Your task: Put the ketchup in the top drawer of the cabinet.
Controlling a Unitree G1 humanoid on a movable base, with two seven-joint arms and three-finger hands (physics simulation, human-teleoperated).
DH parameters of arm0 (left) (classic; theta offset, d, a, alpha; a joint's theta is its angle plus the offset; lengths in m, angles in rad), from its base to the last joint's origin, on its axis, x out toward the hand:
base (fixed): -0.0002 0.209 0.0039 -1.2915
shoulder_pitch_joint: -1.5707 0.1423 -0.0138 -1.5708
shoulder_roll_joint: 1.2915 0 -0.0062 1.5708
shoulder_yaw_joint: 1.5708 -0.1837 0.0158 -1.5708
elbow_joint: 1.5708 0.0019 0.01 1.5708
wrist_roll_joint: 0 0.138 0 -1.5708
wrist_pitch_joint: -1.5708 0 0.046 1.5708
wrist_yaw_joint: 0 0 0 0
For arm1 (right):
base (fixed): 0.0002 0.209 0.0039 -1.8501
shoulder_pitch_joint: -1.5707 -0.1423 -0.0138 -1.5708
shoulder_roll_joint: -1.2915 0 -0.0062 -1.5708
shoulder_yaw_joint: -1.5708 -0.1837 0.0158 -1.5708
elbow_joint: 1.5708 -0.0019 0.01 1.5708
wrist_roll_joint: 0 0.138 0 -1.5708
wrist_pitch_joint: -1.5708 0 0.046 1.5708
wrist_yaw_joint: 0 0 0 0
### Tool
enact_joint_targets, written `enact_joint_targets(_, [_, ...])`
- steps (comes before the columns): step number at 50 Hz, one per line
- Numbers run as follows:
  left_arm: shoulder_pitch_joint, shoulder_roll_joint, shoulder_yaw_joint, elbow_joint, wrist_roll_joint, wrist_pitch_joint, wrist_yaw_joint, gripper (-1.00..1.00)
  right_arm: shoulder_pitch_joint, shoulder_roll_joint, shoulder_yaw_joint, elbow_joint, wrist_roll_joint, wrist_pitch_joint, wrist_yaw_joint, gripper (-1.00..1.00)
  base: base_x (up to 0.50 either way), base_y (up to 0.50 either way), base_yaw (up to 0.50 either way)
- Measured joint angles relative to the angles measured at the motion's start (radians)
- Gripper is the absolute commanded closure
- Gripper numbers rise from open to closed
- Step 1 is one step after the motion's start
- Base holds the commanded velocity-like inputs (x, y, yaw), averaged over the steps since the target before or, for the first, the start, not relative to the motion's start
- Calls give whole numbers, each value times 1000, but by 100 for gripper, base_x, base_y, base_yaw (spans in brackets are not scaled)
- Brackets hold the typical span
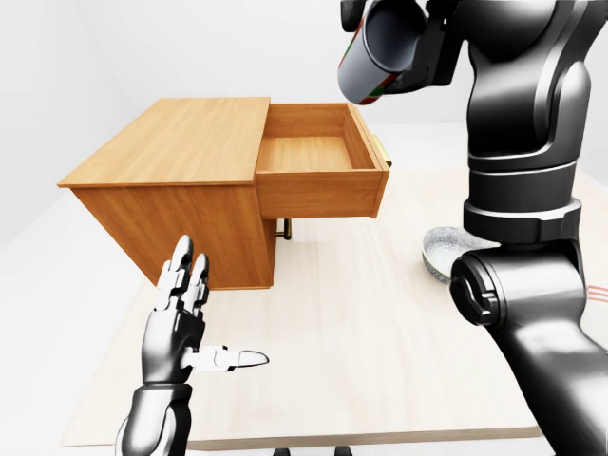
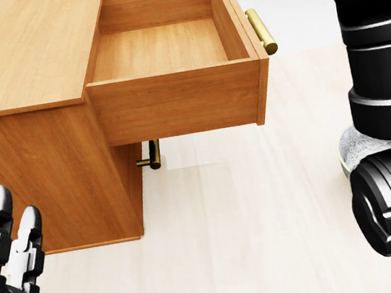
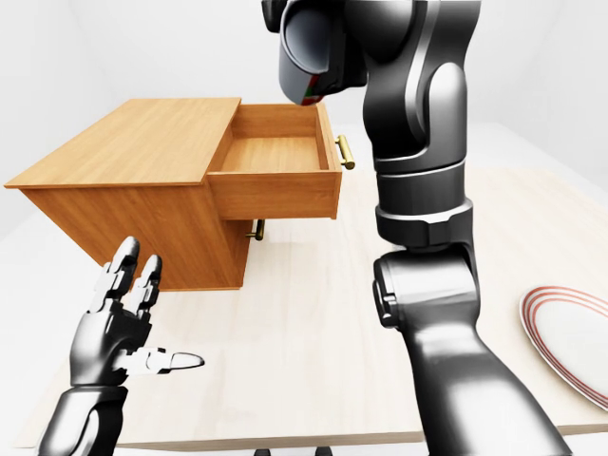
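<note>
Wooden top drawer (image 2: 167, 48) open beneath held ketchup (image 1: 366, 76)

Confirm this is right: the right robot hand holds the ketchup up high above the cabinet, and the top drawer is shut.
Not quite. The top drawer is pulled open and empty, as the head view shows. The rest holds: in the left-eye view the right robot hand holds the ketchup high above the cabinet.

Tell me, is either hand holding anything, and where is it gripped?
The right hand holds the ketchup bottle round its body, raised above the open top drawer. The left hand is open and empty.
</note>
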Motion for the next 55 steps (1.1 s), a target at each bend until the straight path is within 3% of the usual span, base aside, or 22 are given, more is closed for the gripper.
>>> enact_joint_targets(14, [2,1,-8,2,6,-4,3,-100,-208,-23,5,479,201,0,0,100,0,0,0])
enact_joint_targets(23, [2,1,-13,6,9,-8,5,-100,-291,-23,15,679,272,0,0,100,0,0,0])
enact_joint_targets(55, [-7,5,-19,19,14,-8,14,-100,-348,13,15,914,317,0,0,100,0,0,0])
